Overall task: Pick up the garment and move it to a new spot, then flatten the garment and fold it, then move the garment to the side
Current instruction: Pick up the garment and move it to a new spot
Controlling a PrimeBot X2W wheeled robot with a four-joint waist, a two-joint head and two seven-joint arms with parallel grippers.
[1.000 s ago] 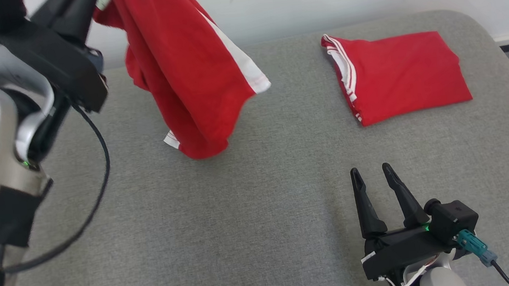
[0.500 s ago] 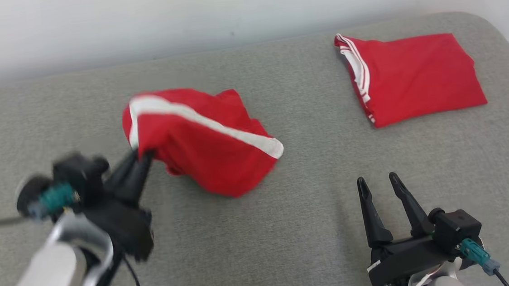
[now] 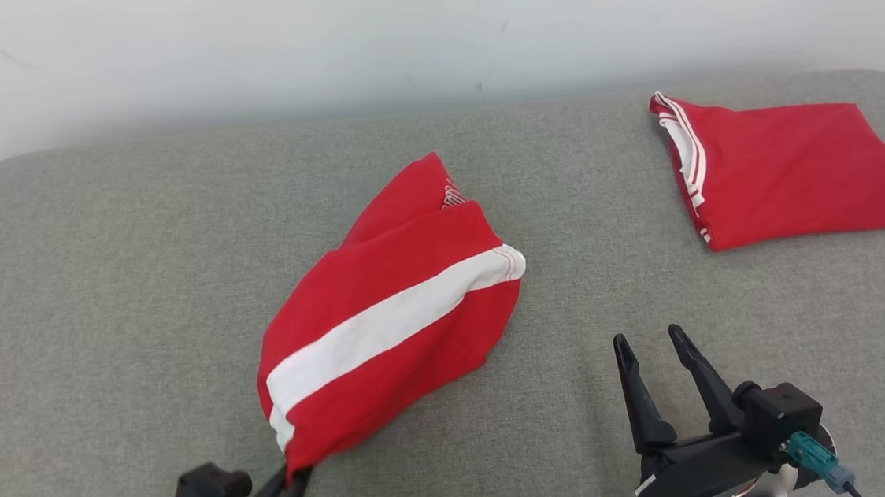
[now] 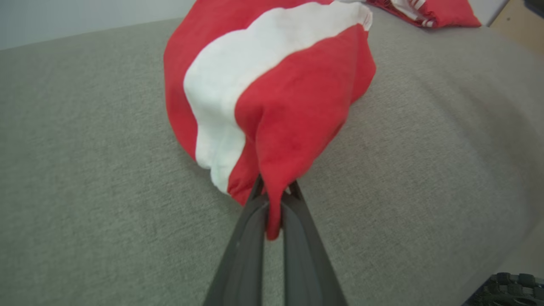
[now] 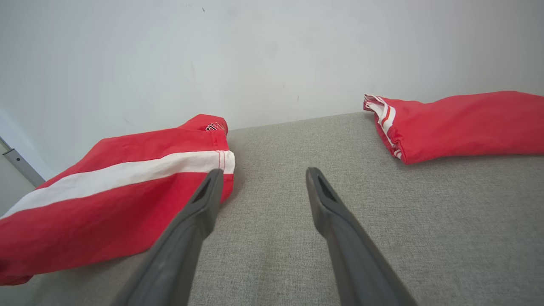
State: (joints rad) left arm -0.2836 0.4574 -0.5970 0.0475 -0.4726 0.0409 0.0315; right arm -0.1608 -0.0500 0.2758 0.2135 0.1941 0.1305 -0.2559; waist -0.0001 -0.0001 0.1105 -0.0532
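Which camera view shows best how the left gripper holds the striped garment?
The left wrist view: the left gripper is shut on a red corner of the garment, seen close. The head view shows the whole garment with the pinch small at the bottom edge. The right wrist view shows its other end.

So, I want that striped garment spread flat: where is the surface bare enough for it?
Widest bare stretch: the grey surface left of the striped garment. A narrower strip lies between it and the folded garment. The far right is crowded.

Right gripper (image 3: pixel 646 335) black; long tapered fingers (image 3: pixel 635 387); teal connector (image 3: pixel 810 452).
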